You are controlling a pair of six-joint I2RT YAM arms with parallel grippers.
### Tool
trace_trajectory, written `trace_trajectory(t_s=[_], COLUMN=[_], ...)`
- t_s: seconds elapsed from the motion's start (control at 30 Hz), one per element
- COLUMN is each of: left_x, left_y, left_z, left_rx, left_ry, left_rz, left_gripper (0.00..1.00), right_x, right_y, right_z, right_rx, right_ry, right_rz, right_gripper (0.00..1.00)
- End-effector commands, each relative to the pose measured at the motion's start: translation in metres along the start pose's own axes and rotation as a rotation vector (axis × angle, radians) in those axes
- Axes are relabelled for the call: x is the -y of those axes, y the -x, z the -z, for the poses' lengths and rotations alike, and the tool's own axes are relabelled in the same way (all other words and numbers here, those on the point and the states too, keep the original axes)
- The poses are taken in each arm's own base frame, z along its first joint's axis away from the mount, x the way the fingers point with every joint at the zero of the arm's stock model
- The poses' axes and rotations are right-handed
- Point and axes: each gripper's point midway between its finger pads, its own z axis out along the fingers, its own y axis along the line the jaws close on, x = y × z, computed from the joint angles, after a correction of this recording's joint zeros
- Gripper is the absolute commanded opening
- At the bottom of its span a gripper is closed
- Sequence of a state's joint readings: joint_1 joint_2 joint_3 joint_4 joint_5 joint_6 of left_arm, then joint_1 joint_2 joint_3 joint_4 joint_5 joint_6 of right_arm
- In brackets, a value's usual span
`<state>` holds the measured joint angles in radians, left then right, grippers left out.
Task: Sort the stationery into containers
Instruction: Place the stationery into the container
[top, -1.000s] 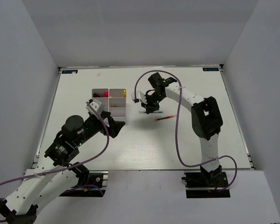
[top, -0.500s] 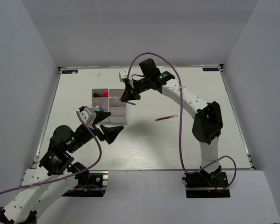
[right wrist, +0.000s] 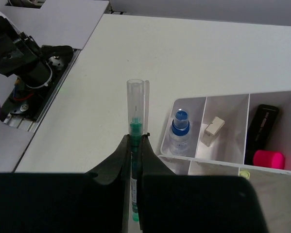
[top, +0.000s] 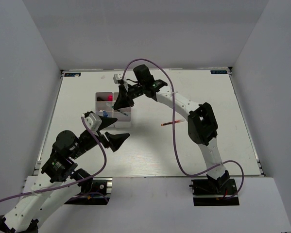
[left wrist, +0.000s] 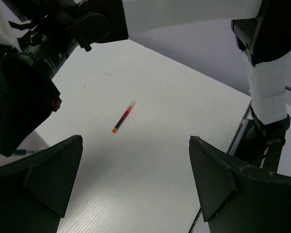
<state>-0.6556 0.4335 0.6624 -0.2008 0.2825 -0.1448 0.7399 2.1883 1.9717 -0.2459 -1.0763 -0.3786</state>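
My right gripper (right wrist: 137, 139) is shut on a thin green pen (right wrist: 135, 127) with a clear cap. In the top view it (top: 121, 101) hovers over the white six-cell box (top: 113, 95). In the right wrist view the pen hangs just left of the box's wall (right wrist: 167, 137). The cells hold a blue-capped clear bottle (right wrist: 178, 129), a small white block (right wrist: 213, 128), a black marker with a pink end (right wrist: 265, 151) and a tiny yellow piece (right wrist: 245, 172). A red pen (top: 168, 124) lies on the table right of the box and also shows in the left wrist view (left wrist: 123, 117). My left gripper (top: 112, 132) is open and empty.
The left arm's base plate and cables (right wrist: 31, 80) lie beyond the table's near edge. The right arm's forearm (top: 177, 102) spans the table behind the red pen. White walls enclose the table on three sides.
My right gripper has swung left from the table's middle to above the box, carrying the green pen. My left arm has drawn back a little, its gripper still open.
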Motion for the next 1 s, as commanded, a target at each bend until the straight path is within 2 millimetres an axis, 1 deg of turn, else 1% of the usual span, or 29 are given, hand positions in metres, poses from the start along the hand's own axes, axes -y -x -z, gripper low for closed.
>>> trace_trajectory(t_s=[0.0, 0.1, 0.2, 0.23, 0.27, 0.3, 0.33, 0.37, 0.4, 0.43, 0.47, 0.53, 0.57, 0.63, 0.67, 0.73, 0.77, 0.8, 0.83, 0.87, 0.9, 0.93, 0.97], left_x=[0.003, 0.001, 0.001, 0.001, 0.001, 0.001, -0.002, -0.002, -0.002, -0.002, -0.002, -0.003, -0.003, -0.003, -0.003, -0.003, -0.003, -0.003, -0.003, -0.004, -0.004, -0.004, -0.004], left_y=[0.004, 0.005, 0.005, 0.005, 0.005, 0.005, 0.003, 0.003, 0.003, 0.003, 0.003, 0.0, 0.0, 0.0, 0.0, 0.0, 0.0, 0.0, 0.0, -0.002, -0.002, -0.002, -0.002], left_z=[0.001, 0.001, 0.001, 0.001, 0.001, 0.001, -0.001, -0.001, -0.001, -0.001, -0.001, -0.003, -0.003, -0.003, -0.003, -0.003, -0.003, -0.003, -0.003, -0.004, -0.004, -0.004, -0.004], left_rx=[0.019, 0.02, 0.02, 0.02, 0.02, 0.02, 0.013, 0.012, 0.012, 0.012, 0.012, 0.002, 0.002, 0.002, 0.002, 0.002, 0.002, 0.002, 0.002, -0.006, -0.006, -0.006, -0.006], left_ry=[-0.02, -0.011, -0.011, -0.011, -0.011, -0.011, -0.001, -0.001, -0.001, -0.001, -0.001, 0.0, 0.0, 0.0, 0.0, 0.0, 0.0, 0.0, 0.0, 0.002, 0.002, 0.002, 0.002], left_rz=[-0.02, -0.021, -0.021, -0.021, -0.021, -0.021, -0.018, -0.018, -0.018, -0.018, -0.018, -0.015, -0.015, -0.015, -0.015, -0.015, -0.015, -0.015, -0.015, -0.012, -0.012, -0.012, -0.012], left_gripper=[1.0, 1.0, 1.0, 1.0, 1.0, 1.0, 1.0, 1.0, 1.0, 1.0, 1.0, 1.0, 1.0, 1.0, 1.0, 1.0, 1.0, 1.0, 1.0, 1.0, 1.0, 1.0, 1.0], right_x=[0.0, 0.004, 0.014, 0.017, 0.021, 0.023, 0.025, 0.026, 0.028, 0.029, 0.03, 0.034, 0.035, 0.037, 0.038, 0.039, 0.037, 0.036, 0.034, 0.029, 0.028, 0.024, 0.023], right_y=[0.019, 0.012, -0.002, -0.002, -0.012, -0.016, -0.014, -0.024, -0.024, -0.028, -0.032, -0.036, -0.036, -0.037, -0.04, -0.036, -0.033, -0.036, -0.028, -0.025, -0.025, -0.016, -0.016], right_z=[-0.011, -0.019, -0.021, -0.02, -0.023, -0.023, -0.023, -0.027, -0.025, -0.025, -0.027, -0.024, -0.023, -0.02, -0.018, -0.011, -0.01, -0.006, -0.003, -0.001, 0.0, 0.005, 0.006], right_rx=[0.046, 0.036, 0.026, 0.023, 0.014, 0.013, 0.014, 0.009, 0.01, 0.006, 0.002, -0.002, -0.003, -0.005, -0.009, -0.007, -0.005, -0.011, -0.008, -0.01, -0.012, -0.008, -0.009], right_ry=[0.036, 0.035, 0.026, 0.019, 0.021, 0.022, 0.02, 0.032, 0.031, 0.032, 0.034, 0.026, 0.021, 0.015, 0.011, 0.004, 0.005, 0.008, 0.003, 0.007, 0.005, 0.0, -0.003], right_rz=[0.072, 0.085, 0.108, 0.12, 0.107, 0.113, 0.118, 0.101, 0.102, 0.093, 0.094, 0.089, 0.09, 0.091, 0.081, 0.088, 0.1, 0.086, 0.106, 0.107, 0.105, 0.121, 0.121], right_gripper=[0.0, 0.0, 0.0, 0.0, 0.0, 0.0, 0.0, 0.0, 0.0, 0.02, 0.06, 0.1, 0.15, 0.19, 0.24, 0.28, 0.31, 0.37, 0.39, 0.4, 0.4, 0.4, 0.4])
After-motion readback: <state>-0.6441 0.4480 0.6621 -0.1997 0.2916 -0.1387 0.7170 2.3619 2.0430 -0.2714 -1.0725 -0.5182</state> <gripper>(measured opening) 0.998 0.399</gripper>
